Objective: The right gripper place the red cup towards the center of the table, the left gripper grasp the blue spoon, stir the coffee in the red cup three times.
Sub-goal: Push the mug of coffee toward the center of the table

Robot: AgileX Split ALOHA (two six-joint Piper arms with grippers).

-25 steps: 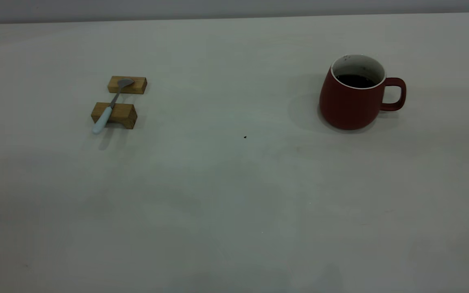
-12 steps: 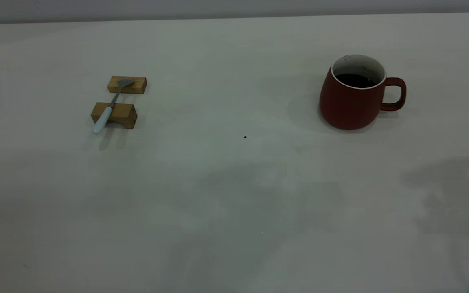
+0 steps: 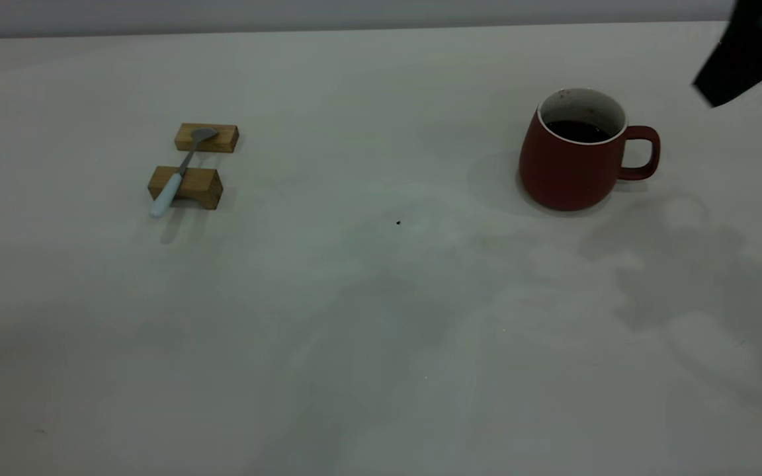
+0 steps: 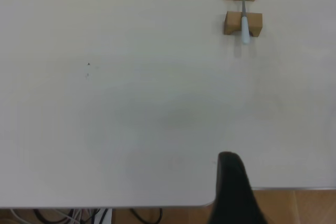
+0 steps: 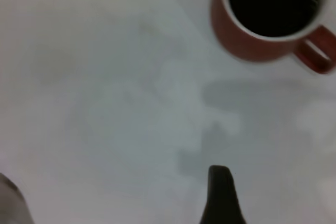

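The red cup [image 3: 576, 162] sits upright on the right side of the surface [image 3: 381, 317], handle pointing right, with the coffee [image 3: 577, 131] dark inside. The blue spoon [image 3: 181, 172] lies across two wooden blocks [image 3: 196, 165] way over on the left. The right pincer [image 5: 220, 195] hovers above the surface near the cup and the left pincer [image 4: 233, 187] hangs back by the surface's edge; only one dark finger of each shows, so I can't tell if they're spread or pressed together.
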